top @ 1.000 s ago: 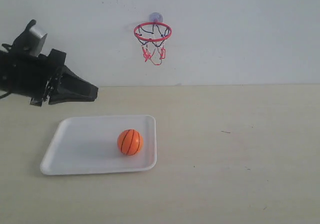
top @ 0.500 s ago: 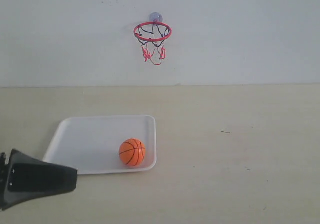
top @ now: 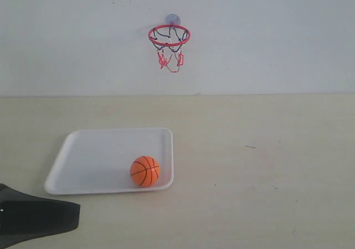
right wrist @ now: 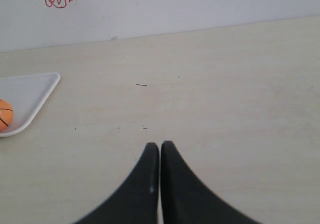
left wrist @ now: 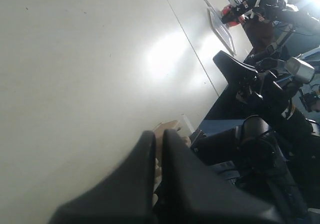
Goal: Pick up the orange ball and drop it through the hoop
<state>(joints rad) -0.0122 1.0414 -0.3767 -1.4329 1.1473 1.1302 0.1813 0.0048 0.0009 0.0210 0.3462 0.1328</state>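
Since half a second ago my left tool [top: 76,216] has moved a little farther into the near left corner of the exterior view, and the orange ball [top: 145,171] has settled a touch nearer the front rim of the white tray [top: 100,149]. A second ago that arm was farther back, above the tray's far left side.

The ball rests inside the tray, in its near right corner, close against the front rim. The left tool is held well above the bench [top: 249,177], in front of the tray's near left corner and off the tray. From its tip, the ball lies to the right and a bit farther back, well apart, with the tray's front rim between them.

In the left wrist view the left tool's two black fingers [left wrist: 145,149] are drawn together with only a thin slit between them, gripping nothing, and pointing across bare bench.

My right tool [right wrist: 160,145] is likewise closed and empty, its fingers pressed tip to tip over the bench. In its wrist view the ball [right wrist: 4,115] and a corner of the tray [right wrist: 30,92] show at one edge, far from that tool.

The hoop [top: 169,35] hangs on the wall [top: 277,38] behind the bench, above and beyond the tray's far right corner, well clear of the ball.
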